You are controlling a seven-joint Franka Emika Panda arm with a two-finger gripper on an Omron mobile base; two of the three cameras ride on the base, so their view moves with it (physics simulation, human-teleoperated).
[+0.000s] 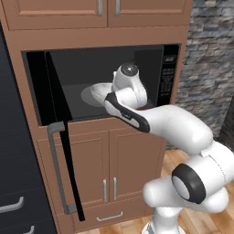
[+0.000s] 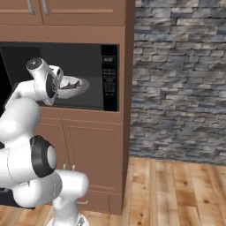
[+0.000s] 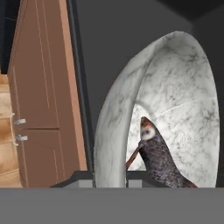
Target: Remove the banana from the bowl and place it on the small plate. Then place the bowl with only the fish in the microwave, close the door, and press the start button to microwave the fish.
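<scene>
My fingers (image 3: 110,177) are clamped on the near rim of the bowl (image 3: 175,100), low in the hand view's centre, one tip inside the wall, one outside. The bowl sits inside the microwave (image 1: 157,57) cavity, above its floor as far as I can tell. To finish well, I should lower it flat before letting go, then back straight out past the open door (image 1: 59,137). The fish (image 3: 159,159) lies in the bowl, its long axis running from lower right up toward the frame's middle, head uppermost.
</scene>
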